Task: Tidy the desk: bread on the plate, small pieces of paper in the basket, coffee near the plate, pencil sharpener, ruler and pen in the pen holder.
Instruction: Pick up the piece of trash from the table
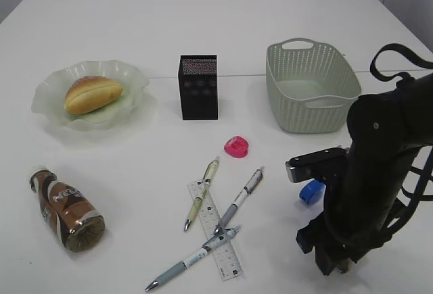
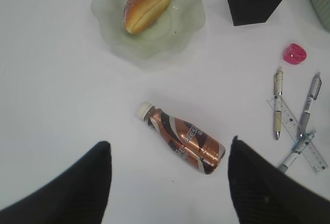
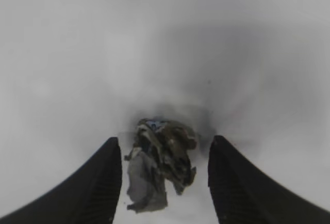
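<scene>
The bread [image 1: 93, 94] lies on the pale-green plate [image 1: 47, 105]. The coffee [image 1: 66, 207] lies on its side at the front left of the desk [image 1: 135, 23]. My left gripper [image 2: 170, 142] hangs open above the coffee [image 2: 180, 137], its base near the right finger [image 2: 263, 183]. A crumpled piece of paper [image 3: 157, 165] lies on the desk between the fingers of my open right gripper [image 3: 164, 139], with a gap on each side. In the exterior view the right arm [image 1: 379, 165] hides most of the paper. The pink pencil sharpener [image 1: 237, 147], three pens [image 1: 201, 194] and the ruler [image 1: 218, 240] lie mid-front.
The black mesh pen holder [image 1: 199, 86] stands at the centre back. To its right sits the grey-green basket [image 1: 311, 86], nothing visible inside. Two of the pens [image 1: 193, 258] lie across the ruler. The right arm stands low at the front right.
</scene>
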Robot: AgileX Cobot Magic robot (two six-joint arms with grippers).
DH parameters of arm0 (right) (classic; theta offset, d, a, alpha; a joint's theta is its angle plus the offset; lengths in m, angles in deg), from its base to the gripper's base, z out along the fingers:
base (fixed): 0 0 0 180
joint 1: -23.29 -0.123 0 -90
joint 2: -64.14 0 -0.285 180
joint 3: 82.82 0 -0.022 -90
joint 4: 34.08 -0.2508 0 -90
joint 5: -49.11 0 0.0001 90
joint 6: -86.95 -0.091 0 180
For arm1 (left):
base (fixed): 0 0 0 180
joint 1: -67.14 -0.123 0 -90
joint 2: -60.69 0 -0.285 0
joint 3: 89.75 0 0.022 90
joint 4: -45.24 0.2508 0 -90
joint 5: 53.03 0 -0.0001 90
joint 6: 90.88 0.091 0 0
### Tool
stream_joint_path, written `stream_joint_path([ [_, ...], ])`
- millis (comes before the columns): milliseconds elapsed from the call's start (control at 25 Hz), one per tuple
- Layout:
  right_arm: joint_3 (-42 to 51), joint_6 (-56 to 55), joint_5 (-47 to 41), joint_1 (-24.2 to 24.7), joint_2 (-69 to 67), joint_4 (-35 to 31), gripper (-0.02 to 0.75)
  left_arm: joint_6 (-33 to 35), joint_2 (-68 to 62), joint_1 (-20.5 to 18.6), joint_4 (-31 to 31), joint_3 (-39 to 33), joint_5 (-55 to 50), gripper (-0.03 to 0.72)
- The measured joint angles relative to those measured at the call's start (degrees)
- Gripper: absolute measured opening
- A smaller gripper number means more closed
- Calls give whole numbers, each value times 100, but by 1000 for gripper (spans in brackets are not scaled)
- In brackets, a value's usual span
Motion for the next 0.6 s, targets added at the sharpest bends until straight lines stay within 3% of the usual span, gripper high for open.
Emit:
stream_joint_path([
  [320, 0, 0, 77, 0, -108, -24, 379, 0, 0, 0, 0, 0, 0, 509],
  [440, 0, 0, 156, 0, -116, -89, 269, 0, 0, 0, 0, 0, 0, 508],
  [600, -21, 0, 180, 0, -105, -101, 58, 0, 0, 0, 0, 0, 0, 508],
])
